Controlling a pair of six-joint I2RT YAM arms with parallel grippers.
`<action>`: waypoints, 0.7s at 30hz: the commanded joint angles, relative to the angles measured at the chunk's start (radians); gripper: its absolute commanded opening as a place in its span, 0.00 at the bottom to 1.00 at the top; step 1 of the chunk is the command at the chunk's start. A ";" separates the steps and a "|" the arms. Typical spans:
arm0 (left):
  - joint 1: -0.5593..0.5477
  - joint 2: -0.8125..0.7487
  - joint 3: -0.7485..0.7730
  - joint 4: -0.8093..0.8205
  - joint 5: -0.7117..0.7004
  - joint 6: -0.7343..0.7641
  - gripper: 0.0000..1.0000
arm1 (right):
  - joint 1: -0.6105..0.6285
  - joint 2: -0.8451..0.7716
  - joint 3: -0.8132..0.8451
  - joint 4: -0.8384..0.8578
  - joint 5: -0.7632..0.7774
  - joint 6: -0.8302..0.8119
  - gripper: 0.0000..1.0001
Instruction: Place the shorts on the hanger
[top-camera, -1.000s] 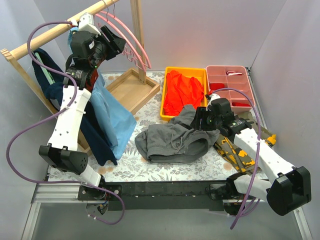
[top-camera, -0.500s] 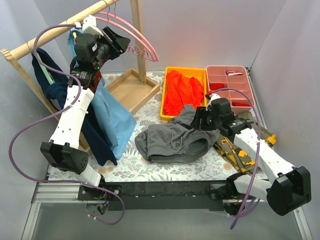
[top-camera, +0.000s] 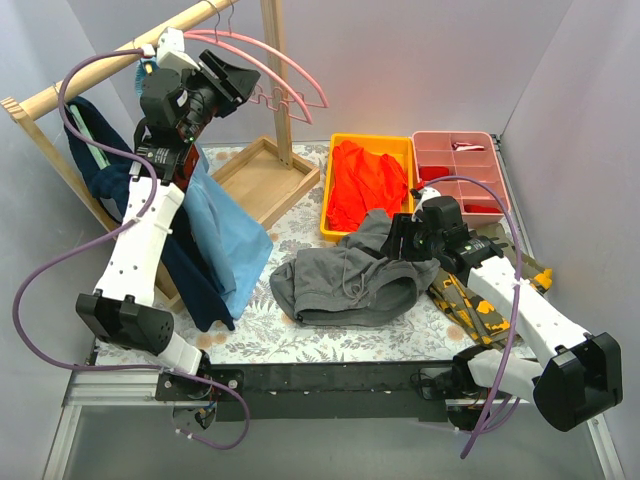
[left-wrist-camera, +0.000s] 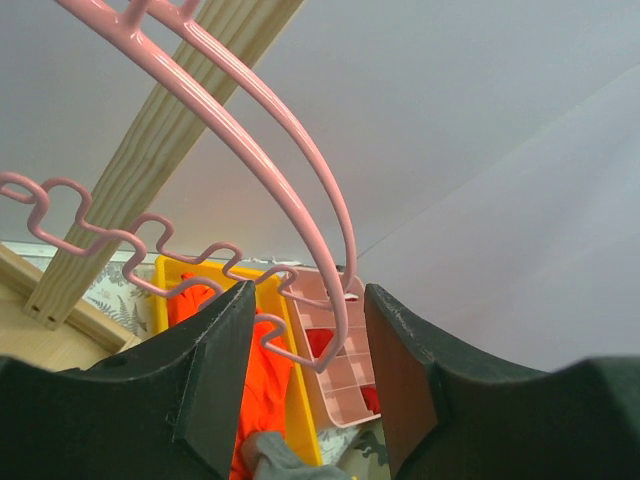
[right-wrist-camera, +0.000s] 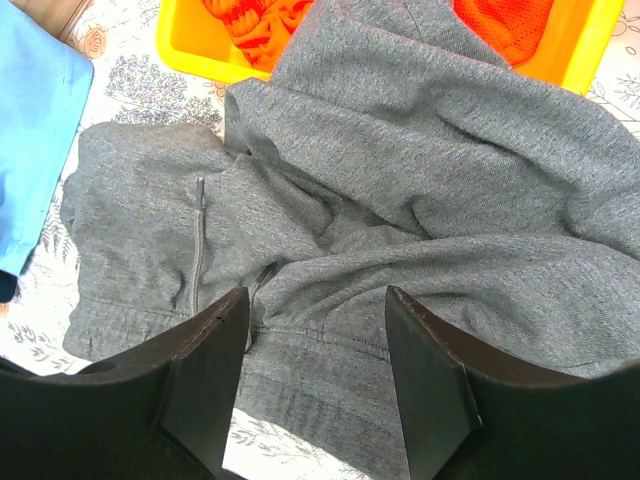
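The soft, dark grey shorts (top-camera: 345, 280) lay crumpled on the floral table, with the right gripper (right-wrist-camera: 315, 300) spread wide above them. The left gripper (left-wrist-camera: 307, 295) gaped near the thin pink hanger (left-wrist-camera: 347, 270)'s arch.

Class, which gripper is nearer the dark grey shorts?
Right. The right gripper hangs just over the shorts. The left gripper is high up, far away, at the pink hanger.

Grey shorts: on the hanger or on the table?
On the table, crumpled in a heap against the yellow bin; the pink hanger carries nothing.
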 joint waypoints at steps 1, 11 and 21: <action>0.004 -0.017 0.012 0.044 -0.039 -0.047 0.47 | -0.002 -0.003 -0.001 0.016 -0.010 -0.019 0.64; 0.002 0.080 0.082 0.104 -0.052 -0.099 0.47 | -0.002 -0.002 0.015 0.010 -0.007 -0.021 0.64; -0.033 0.128 0.069 0.111 -0.124 -0.106 0.45 | -0.002 -0.008 0.015 0.007 -0.008 -0.019 0.64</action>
